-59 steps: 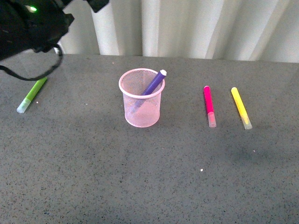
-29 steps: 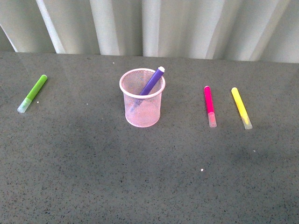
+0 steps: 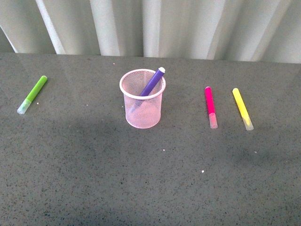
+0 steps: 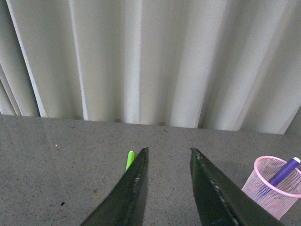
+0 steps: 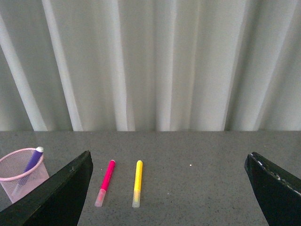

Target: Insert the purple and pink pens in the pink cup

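Jaws apart; pink pen magenta, clear-capped

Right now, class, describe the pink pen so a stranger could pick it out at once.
On the grey table, find the pink cup near the middle, with a purple pen leaning inside. To its right two pens lie side by side. The pink pen is the one nearer the cup; the yellow pen lies further right.
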### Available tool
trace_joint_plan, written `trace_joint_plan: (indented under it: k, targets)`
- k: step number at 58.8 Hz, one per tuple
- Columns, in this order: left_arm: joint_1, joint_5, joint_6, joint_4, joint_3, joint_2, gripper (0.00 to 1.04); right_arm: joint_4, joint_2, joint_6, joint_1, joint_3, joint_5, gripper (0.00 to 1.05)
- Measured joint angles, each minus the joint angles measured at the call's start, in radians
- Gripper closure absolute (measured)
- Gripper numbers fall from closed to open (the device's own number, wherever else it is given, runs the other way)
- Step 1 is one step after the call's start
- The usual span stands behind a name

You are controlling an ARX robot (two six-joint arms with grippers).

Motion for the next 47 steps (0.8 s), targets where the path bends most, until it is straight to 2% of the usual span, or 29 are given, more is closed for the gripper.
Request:
trace_joint_plan:
  k: [7, 21, 25, 28, 47]
  targets:
    - [-0.037, -0.044, 0.004, -0.068, -0.028, -0.074, 1.01, 0.0, 0.0, 0.0, 0.0, 0.0, 0.0, 0.07]
    - [-0.101, -0.101, 0.013, -0.227, -0.036, -0.257, 1.01, 0.0, 0.0, 0.0, 0.0, 0.0, 0.0, 0.07]
    - [-0.174, -0.2, 0.013, -0.288, -0.036, -0.323, 1.01, 0.0, 0.0, 0.0, 0.0, 0.0, 0.0, 0.07]
    - [-0.203, -0.206, 0.013, -0.327, -0.036, -0.369, 1.01, 0.0, 0.0, 0.0, 0.0, 0.0, 0.0, 0.07]
    - [-0.214, -0.21, 0.013, -0.469, -0.037, -0.517, 1.01, 0.0, 0.0, 0.0, 0.0, 0.0, 0.0, 0.07]
